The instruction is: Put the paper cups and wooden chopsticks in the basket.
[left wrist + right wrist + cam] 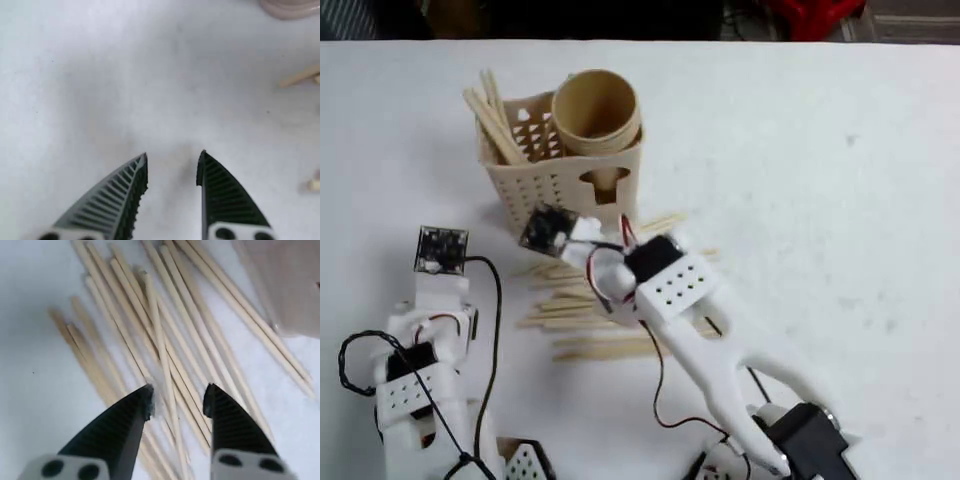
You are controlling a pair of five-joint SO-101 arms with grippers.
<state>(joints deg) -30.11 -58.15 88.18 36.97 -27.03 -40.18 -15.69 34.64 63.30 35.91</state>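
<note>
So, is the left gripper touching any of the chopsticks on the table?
Apart. The left wrist view shows the left gripper open over bare table, and the nearest chopsticks lie well clear of it, with white surface between.

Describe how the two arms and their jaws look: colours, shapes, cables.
Both the left arm and the right arm are white plastic shells with black motor blocks and panels drilled with round holes. Black cables and thin red wires run along them. The jaws are dark and taper to points, on white bases with holes; the left pair is ribbed.
</note>
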